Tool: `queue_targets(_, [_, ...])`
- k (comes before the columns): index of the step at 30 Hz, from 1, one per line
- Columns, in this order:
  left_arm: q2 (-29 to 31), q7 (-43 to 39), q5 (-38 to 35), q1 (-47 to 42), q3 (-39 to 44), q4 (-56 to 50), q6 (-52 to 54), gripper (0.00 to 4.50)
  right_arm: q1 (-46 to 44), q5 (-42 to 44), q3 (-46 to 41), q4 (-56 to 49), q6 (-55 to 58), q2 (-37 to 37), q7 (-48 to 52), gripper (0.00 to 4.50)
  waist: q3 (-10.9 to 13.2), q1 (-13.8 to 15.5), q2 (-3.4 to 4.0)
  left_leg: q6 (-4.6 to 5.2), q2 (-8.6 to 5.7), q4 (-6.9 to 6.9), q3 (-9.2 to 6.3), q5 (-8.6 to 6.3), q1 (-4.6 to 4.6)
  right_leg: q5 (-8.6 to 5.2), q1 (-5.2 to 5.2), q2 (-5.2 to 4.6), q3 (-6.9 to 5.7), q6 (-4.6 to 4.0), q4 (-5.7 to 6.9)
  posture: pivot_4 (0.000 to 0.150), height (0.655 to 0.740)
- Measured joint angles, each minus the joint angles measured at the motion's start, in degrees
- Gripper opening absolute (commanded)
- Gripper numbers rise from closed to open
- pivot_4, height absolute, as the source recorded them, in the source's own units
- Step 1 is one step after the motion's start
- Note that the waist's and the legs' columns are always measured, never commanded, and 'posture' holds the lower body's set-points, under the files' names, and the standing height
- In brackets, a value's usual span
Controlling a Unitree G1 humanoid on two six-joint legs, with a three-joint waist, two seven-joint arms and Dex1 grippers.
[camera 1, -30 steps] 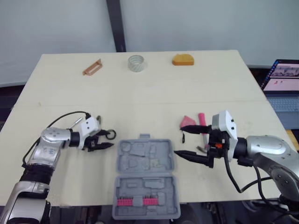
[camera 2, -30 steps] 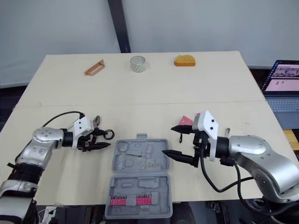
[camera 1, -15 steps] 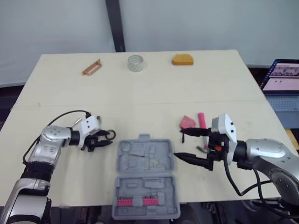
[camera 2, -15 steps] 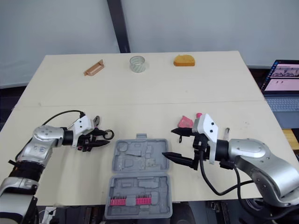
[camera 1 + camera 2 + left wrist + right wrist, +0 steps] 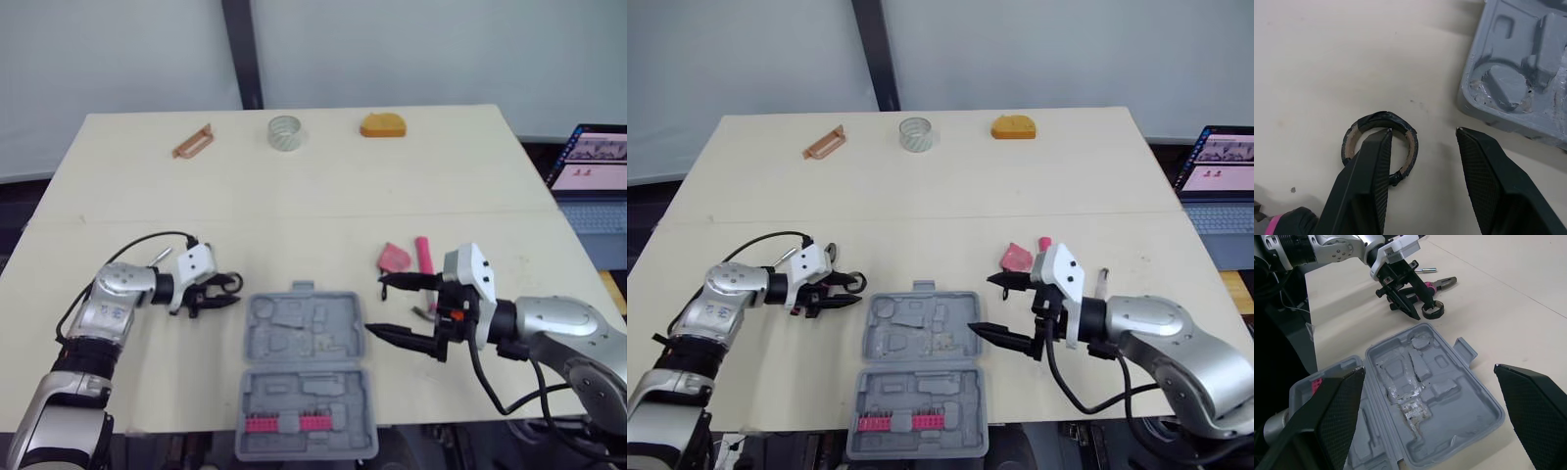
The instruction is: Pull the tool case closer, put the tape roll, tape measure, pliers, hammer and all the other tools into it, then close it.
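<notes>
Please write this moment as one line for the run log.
left tool: open, one finger over black tape ring | right tool: open, beside case | case: open

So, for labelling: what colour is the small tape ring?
The small tape ring is black; clearest in left wrist view.

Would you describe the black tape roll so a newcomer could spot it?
Start at the open grey tool case at the table's near edge and look just left of it, at the left hand's fingertips. The black tape roll lies flat there, a small dark ring; the other roll, at the far edge, is clear.
</notes>
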Motion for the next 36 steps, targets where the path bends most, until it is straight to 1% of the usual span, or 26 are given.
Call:
queue_targets(4, [-0.2, 0.0, 0.1, -0.1, 0.0, 0.3, 0.0, 2.26, 0.4, 0.2, -0.1, -0.7, 0.0, 0.0, -0.5, 4.5, 0.0, 0.0, 0.0, 0.0, 0.0, 0.0, 0.0, 0.0, 0.0, 0.0, 0.0, 0.0, 0.0, 0.0, 0.0, 0.15, 0.74])
queue_targets(12, [-0.8, 0.5, 1.9, -1.9, -0.6, 4.5, -0.7, 2.26, 1.1, 0.2, -0.1, -0.7, -0.1, 0.0, -0.8, 4.5, 0.0, 0.0, 0.0, 0.0, -0.01, 0.02, 0.0, 0.0, 0.0, 0.0, 0.0, 0.0, -0.01, 0.0, 0.01, 0.15, 0.74])
queue_targets(36, [-1.2, 0.3, 1.9, -2.1, -1.1, 4.4, -1.0, 2.26, 1.2, 0.5, -0.1, -1.0, -0.1, 0.4, -1.0, 4.5, 0.0, 0.0, 0.0, 0.0, -0.01, 0.02, 0.0, 0.0, 0.0, 0.0, 0.0, 0.0, -0.01, 0.0, 0.02, 0.15, 0.74])
